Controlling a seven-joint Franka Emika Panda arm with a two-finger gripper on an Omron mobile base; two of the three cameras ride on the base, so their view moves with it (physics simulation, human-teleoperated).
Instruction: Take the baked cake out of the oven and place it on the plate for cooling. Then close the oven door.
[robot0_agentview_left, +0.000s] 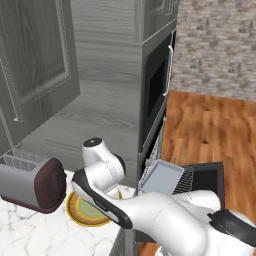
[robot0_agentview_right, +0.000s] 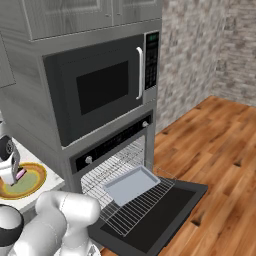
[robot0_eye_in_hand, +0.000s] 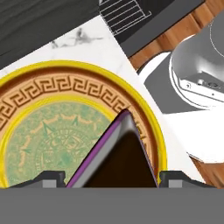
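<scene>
Above the round plate with yellow-orange rim and pale green centre (robot0_eye_in_hand: 52, 131), the dark chocolate-brown cake wedge (robot0_eye_in_hand: 116, 159) is seen between the spread fingers of the gripper (robot0_eye_in_hand: 111, 181); whether it is gripped or already resting cannot be told. The black oven door (robot0_agentview_right: 165, 212) lies open. If the hand is lifted carelessly, the wedge could be dragged off the plate.
</scene>
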